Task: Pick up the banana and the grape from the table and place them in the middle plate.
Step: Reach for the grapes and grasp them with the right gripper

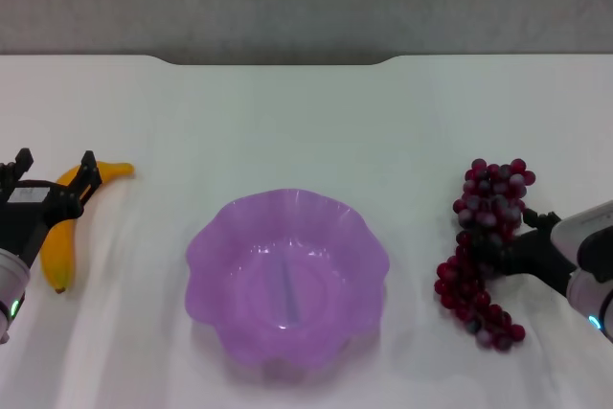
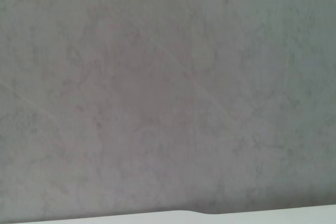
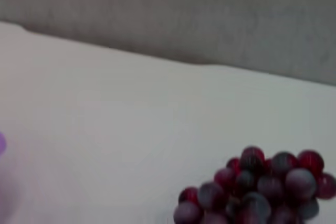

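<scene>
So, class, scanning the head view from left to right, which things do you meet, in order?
left gripper → banana → middle plate → grape → right gripper

Left gripper (image 1: 53,171) hovers above the banana (image 1: 59,237) — right gripper (image 1: 498,254) seemingly at the grape (image 1: 484,251).

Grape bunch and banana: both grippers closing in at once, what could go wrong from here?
1. The grape is a long loose bunch; the right gripper sits at its middle, so the ends may droop or catch the middle plate rim.
2. The left gripper, open, hovers above the banana near one end; an off-centre grasp may let it swing.
</scene>
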